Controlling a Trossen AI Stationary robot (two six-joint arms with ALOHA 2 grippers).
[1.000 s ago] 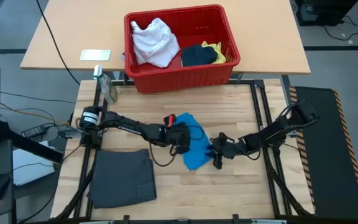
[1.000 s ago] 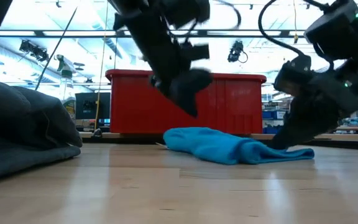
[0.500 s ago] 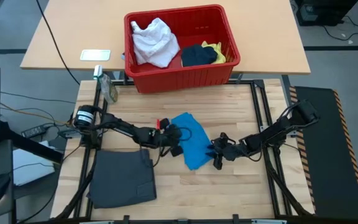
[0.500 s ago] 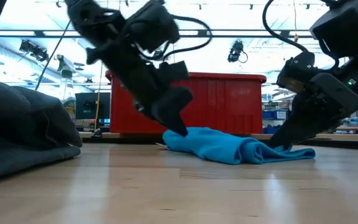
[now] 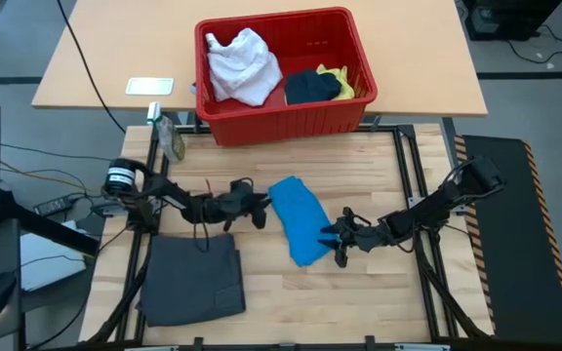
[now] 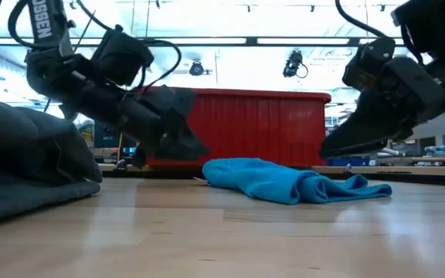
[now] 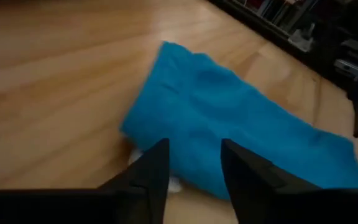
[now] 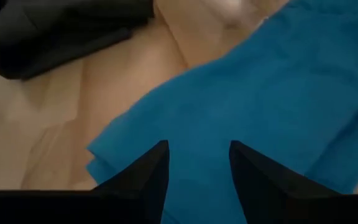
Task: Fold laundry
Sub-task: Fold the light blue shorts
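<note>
At bench centre: one bright blue garment, bunched and lying flat, held by neither gripper. Beside its left edge: left gripper, jaws spread, empty. At its right edge: right gripper, jaws spread, just above the cloth. Near the bench's front left corner: one folded dark grey garment. Beyond the bench's far edge: one red basket holding three garments, white, dark navy, yellow. Nothing between grippers and blue cloth.
</note>
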